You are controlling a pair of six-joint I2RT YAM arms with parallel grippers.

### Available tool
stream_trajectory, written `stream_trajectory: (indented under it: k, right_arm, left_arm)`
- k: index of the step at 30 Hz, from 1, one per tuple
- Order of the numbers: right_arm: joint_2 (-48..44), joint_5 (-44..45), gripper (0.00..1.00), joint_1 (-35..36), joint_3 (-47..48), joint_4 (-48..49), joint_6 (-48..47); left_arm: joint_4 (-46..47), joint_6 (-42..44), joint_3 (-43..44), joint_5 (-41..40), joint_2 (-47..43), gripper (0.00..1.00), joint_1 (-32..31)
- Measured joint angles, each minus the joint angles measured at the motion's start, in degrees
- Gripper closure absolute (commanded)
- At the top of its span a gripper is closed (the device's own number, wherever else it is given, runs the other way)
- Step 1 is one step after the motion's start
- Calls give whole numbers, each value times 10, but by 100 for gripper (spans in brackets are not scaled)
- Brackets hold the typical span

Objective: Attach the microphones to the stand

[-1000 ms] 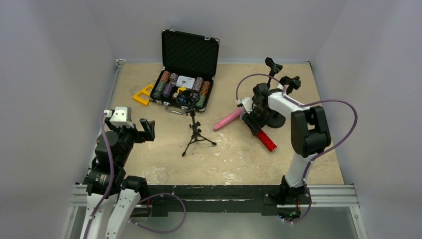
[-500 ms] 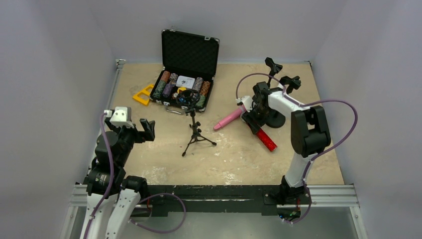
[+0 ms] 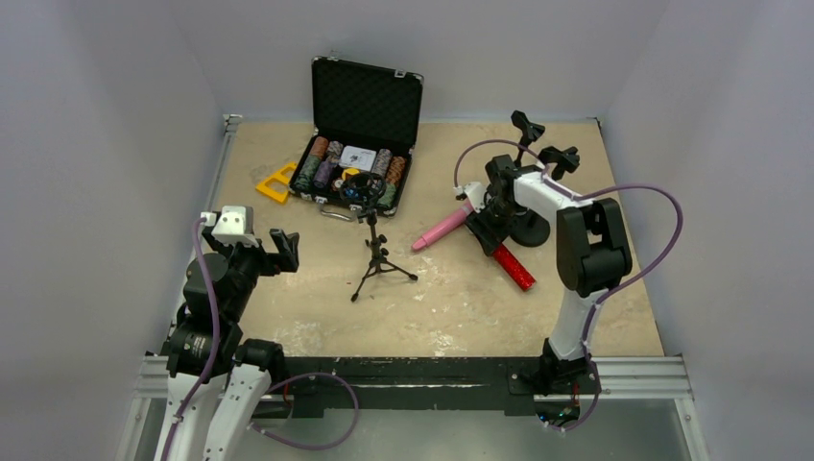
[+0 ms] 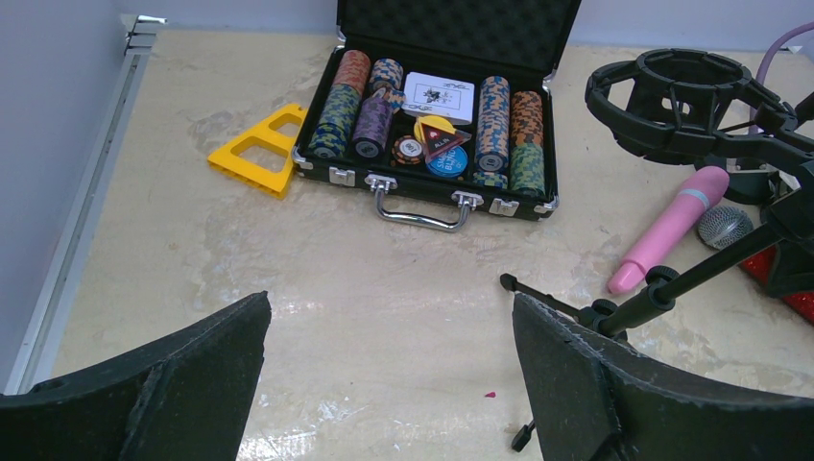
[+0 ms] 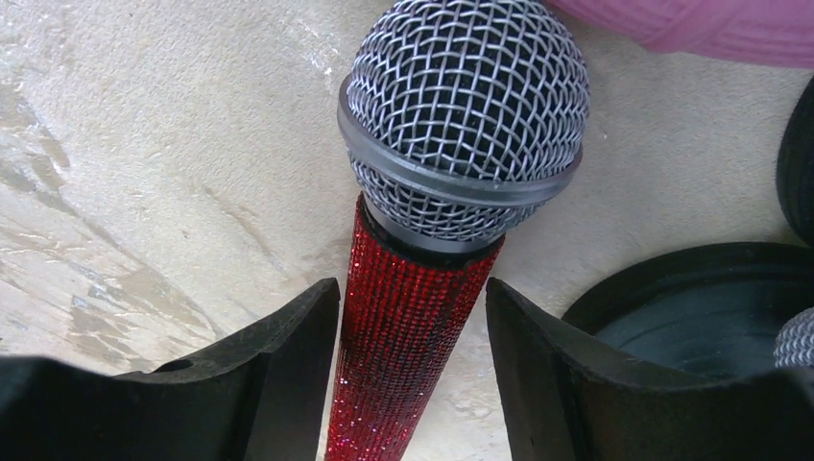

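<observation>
Scuffed beige tabletop (image 3: 461, 317) is seen inside a grey-walled enclosure. At the right gripper (image 5: 413, 298), the two black fingers (image 5: 278, 346) are open to a middling width around the handle of the glittery red microphone (image 5: 466, 106), just below its grey mesh head, one finger on each side. That microphone is seen lying flat on the table. Its head is pointed towards the pink microphone (image 3: 442, 229), which lies just beyond it. Just to the right of the gripper, a round black stand base (image 5: 691, 307) is seen. A sliver of a second grey mesh head (image 5: 797, 336) is caught at the right edge of the wrist view. From that base a black stand with two clips (image 3: 526, 125) rises near the far right of the table. The left gripper (image 4: 389, 307) is held above the near-left part of the table with its fingers (image 4: 192, 365) spread wide and nothing between them. Ahead of it, near the table's middle, a small tripod stand (image 3: 372, 252) is set, topped by a ring-shaped shock mount (image 4: 686, 96). Behind the tripod an open poker-chip case (image 4: 461, 24) is placed, and a yellow triangular frame (image 4: 254, 158) lies to its left.
</observation>
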Motion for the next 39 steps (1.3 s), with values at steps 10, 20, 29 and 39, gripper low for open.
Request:
stream_trajectory:
  k: [10,20,29,39]
  right_arm:
    - [9,12,61,10,5,-1,9]
    - [-18,-8,94,10,-19,10,10]
    - [-231,-124,97,10,-71,-4,12]
    - [-376,-294,97,11,-81,-34,38]
  left_arm:
    - [0,0,0,0,0,0,0]
    - [0,2,0,7,-2,1,0]
    - [-22,-12,2,33,-26,4,0]
    - [-129,-129,106,157,-103,0,0]
